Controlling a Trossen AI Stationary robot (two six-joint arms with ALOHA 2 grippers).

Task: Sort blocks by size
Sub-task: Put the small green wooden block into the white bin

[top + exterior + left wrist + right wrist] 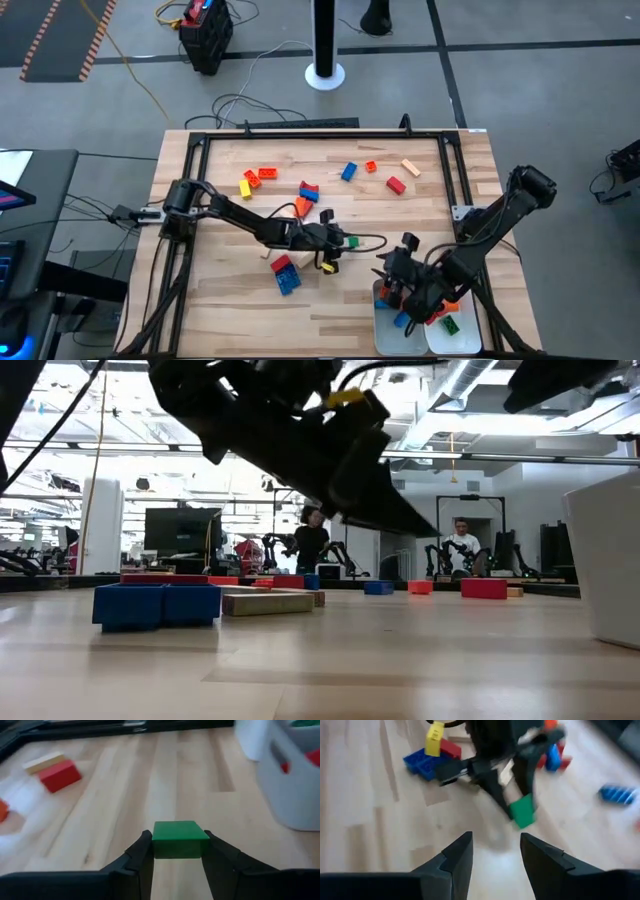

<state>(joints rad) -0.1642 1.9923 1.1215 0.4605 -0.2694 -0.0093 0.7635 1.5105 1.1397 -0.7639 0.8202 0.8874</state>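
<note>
- Table [230,300]: pale wood, carrying both arms; two white trays [415,338] sat at the near right corner, already holding a few blocks in red, blue, orange and green.
- Left arm reached from the left edge out to mid-table. Right arm folded in from the right edge, its wrist over the trays.
- Key relation: the trays lay to the right of the left gripper [346,241], toward the near edge, with bare wood between. In the left wrist view the tray wall [295,795] stood ahead and off to one side, near but not yet under the gripper. Judged: the carry must run rightward toward the trays.
- Loose blocks: a blue and red clump [285,273] lay just nearside of the left arm; others scattered along the far half, including a red one [395,185] and a tan one [410,167].
- Left gripper: fingers pinched on a green block [180,839], one finger flat on each side face, block square and level between them. The low view showed the gripper clear of the tabletop, so the block looked lifted.
- Green block: short, near cubic, no marked long axis. Judged: a small-size piece.
- Right gripper [492,852]: fingers parted, nothing between them, hovering beside the trays and facing the left gripper, near it but apart.
</note>
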